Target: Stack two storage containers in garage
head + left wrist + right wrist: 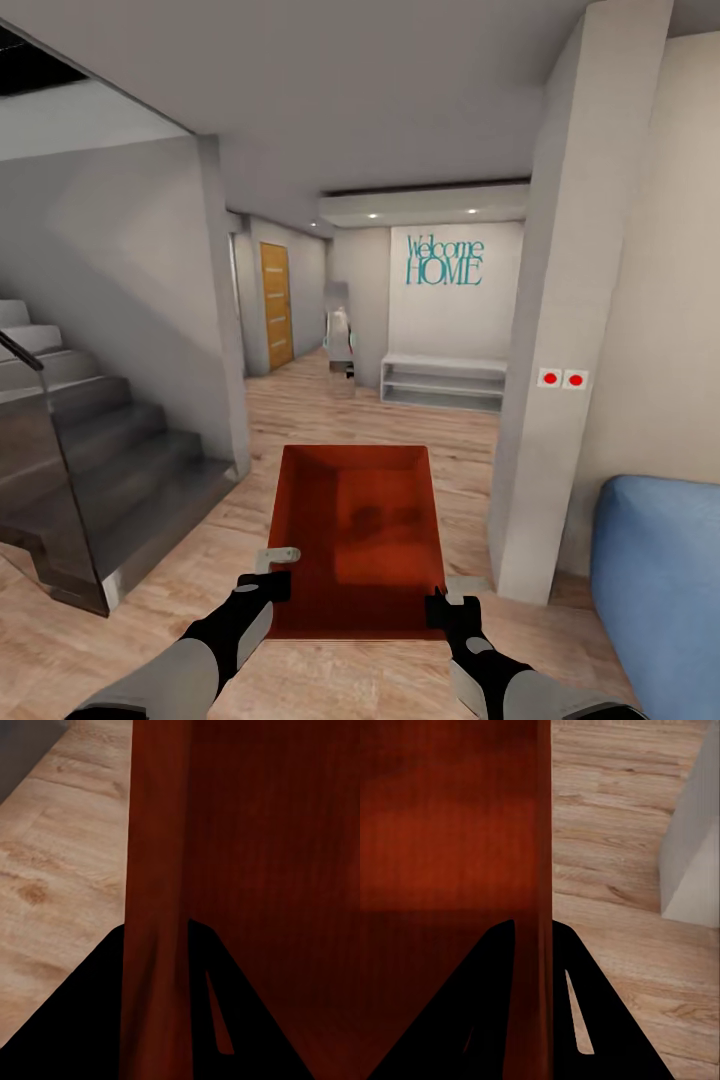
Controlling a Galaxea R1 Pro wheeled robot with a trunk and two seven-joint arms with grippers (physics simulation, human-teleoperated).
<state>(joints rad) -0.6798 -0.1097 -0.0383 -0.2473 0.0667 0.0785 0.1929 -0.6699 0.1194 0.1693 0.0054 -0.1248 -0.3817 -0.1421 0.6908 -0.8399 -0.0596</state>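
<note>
Currently, load: storage container (360,540), lower centre, over wood floor (300,410).
Grips: my left gripper (154,967) and right gripper (534,967) each pinch a side wall.
Risk: pillar (560,350) at right may clip it; thin walls could slip out.

Both arms reach forward and low, forearms angled slightly inward, roughly level with each other. Left gripper (268,583) is clamped over the near-left wall of the storage container (385,530), one finger inside, one outside. Right gripper (440,608) is clamped the same way on the near-right wall. Wrist views: black fingers (90,1020) straddling the thin wall on each side.
</note>
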